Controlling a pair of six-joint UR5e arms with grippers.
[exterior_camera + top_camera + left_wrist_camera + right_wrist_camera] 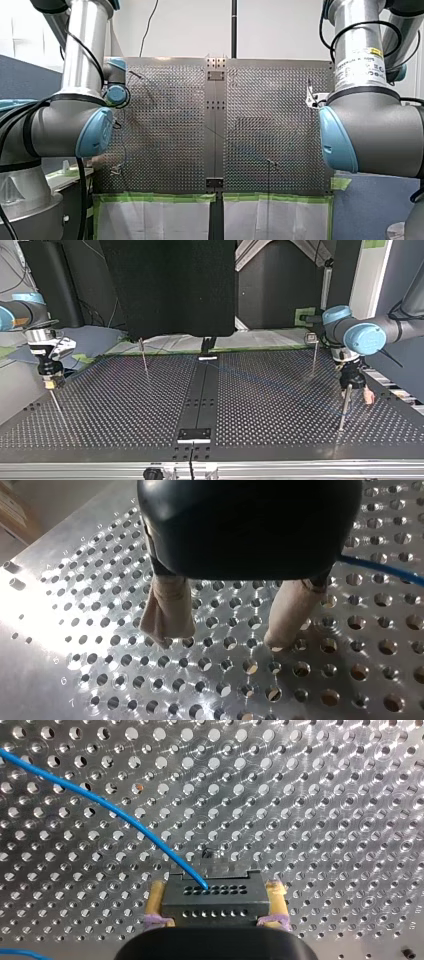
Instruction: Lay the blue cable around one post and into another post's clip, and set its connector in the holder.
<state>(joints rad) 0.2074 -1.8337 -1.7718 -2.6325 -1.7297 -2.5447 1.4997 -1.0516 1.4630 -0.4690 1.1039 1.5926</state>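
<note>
Blue cable [100, 802]: one end enters the top face of the Connector [215, 896]. From there it rises toward 10 o'clock and arcs away over the surface [325, 795].
Connector: a black block with rows of small holes, pinched by its two short sides and held over bare holes of the surface (the right wrist view shows this best).
Right gripper [216, 885]: my right arm's. Its yellowish-padded fingers [156, 902] are pressed against the Connector from both sides. In the top view it hangs at about 9 o'clock on the surface.
Left gripper [223, 639]: my left arm's, with a black body. Its beige-padded fingers [167, 612] are spread apart over bare holes. A stretch of the Blue cable passes just beside one finger, at 2 o'clock from the gap. In the top view it sits at about 3 o'clock on the surface.
Near post [343, 410]: a thin upright rod directly below the Left gripper in the top view (I cannot tell whether they touch).
Far posts: one at 11 o'clock [144, 357] and one at 1 o'clock [314, 354], both well apart from either gripper.
</note>
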